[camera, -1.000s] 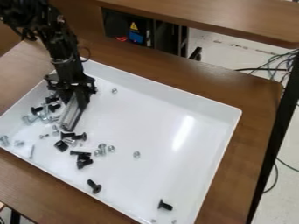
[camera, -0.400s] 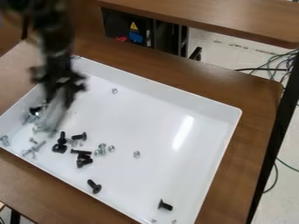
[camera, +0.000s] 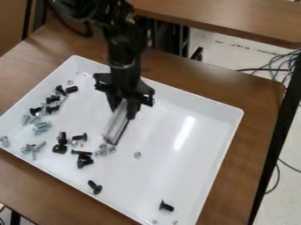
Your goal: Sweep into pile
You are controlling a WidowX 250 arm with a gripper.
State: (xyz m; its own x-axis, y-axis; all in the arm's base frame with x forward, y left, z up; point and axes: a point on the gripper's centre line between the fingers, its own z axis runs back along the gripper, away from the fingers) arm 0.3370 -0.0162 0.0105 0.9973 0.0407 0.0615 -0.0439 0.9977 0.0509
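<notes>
Gripper (camera: 124, 104), one: pinches the scraper. Scraper (camera: 117, 122), one: slants down, lower end beside small hardware near mid-tray. Tray (camera: 171, 169), white: holds all. Screws (camera: 96, 189), assorted: scattered, mostly view-left. Nut (camera: 137, 155), single: apart. Risks: scraper rides over flat pieces if high; screws roll round its narrow edge; hard contact twists its grip.

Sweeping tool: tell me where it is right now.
In the camera view, the sweeping tool slants down from the gripper near the middle of the white tray, its lower end right by the small silver pieces.
</notes>
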